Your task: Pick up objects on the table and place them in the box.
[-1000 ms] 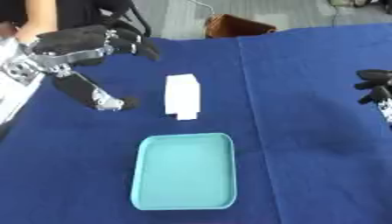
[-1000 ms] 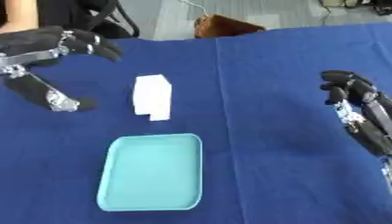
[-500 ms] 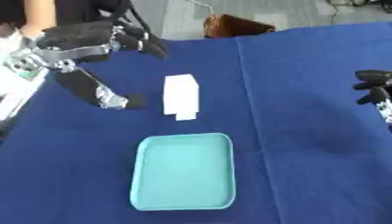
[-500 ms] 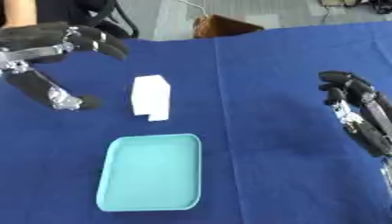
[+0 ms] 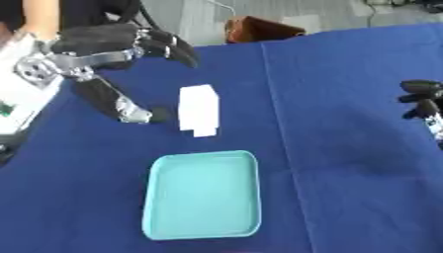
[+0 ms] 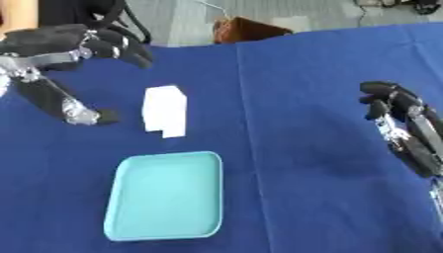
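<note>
**Deep blue, pale turquoise and one white block**

The counter [image 5: 346, 148] wears a plain, deep blue cloth with no pattern, a faint crease line running down it. The tray [image 5: 203, 195] is a pale turquoise all over, rim and floor alike. The small box [image 5: 198, 109] is plain white. The left robot hand [image 5: 108, 47] is black, with silver metal at its thumb and wrist parts. The right robot hand [image 6: 402, 121] is black too, with silver and pale details between its fingers. Beyond the far edge of the cloth, a brown object [image 5: 259, 28] shows against a grey floor [image 5: 337, 15].
</note>
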Robot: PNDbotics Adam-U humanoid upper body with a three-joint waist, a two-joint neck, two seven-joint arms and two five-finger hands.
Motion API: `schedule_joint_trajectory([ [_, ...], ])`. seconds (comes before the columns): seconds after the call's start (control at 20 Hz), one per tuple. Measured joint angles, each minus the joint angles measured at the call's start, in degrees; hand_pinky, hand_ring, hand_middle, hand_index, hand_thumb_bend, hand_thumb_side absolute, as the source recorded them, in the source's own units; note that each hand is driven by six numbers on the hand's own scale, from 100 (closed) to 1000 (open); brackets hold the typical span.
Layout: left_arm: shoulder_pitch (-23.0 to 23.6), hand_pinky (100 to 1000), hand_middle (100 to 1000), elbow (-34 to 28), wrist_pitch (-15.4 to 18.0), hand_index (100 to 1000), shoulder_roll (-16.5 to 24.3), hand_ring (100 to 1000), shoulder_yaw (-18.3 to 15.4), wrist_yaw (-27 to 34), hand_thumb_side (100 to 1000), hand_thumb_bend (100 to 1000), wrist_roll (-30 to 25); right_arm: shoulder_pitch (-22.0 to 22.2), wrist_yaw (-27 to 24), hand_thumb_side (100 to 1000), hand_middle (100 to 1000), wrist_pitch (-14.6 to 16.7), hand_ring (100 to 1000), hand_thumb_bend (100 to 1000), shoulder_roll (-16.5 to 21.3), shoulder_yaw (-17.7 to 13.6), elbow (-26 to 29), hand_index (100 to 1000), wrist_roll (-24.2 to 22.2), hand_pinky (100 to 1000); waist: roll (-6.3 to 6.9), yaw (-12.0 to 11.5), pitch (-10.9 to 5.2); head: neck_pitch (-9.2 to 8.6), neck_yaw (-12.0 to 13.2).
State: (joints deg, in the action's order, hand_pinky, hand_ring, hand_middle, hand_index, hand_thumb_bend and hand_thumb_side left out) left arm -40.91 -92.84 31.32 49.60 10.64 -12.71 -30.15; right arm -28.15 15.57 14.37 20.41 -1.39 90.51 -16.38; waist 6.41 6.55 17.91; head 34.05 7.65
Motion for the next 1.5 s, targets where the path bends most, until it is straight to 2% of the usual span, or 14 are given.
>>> schedule_joint_trajectory([
  [0.45, -0.8, 737, 840, 0.0, 0.1, 895, -1.0, 802, 0.7, -1.6, 609, 441, -0.4, -0.4, 0.0, 857, 850, 0.0, 782, 100, -0.1, 0.3, -0.1, 857, 0.0, 642, 0.1, 0.8, 0.0, -0.77, 0.0],
  [1.15, -0.7, 733, 824, 0.8, 0.3, 881, -1.9, 786, 1.4, -3.5, 624, 445, -0.5, -0.4, 0.0, 858, 850, 0.2, 782, 100, -0.4, 0.3, -0.1, 856, -0.2, 642, 0.08, 0.8, 0.0, -4.47, 0.0],
  [1.5, -0.6, 737, 827, 1.4, 0.4, 882, -2.5, 787, 2.2, -4.9, 637, 453, -1.0, -0.7, 0.0, 858, 850, 0.2, 782, 100, -0.5, 0.3, -0.1, 856, -0.3, 643, 0.01, 0.8, 0.27, -5.14, -0.5],
])
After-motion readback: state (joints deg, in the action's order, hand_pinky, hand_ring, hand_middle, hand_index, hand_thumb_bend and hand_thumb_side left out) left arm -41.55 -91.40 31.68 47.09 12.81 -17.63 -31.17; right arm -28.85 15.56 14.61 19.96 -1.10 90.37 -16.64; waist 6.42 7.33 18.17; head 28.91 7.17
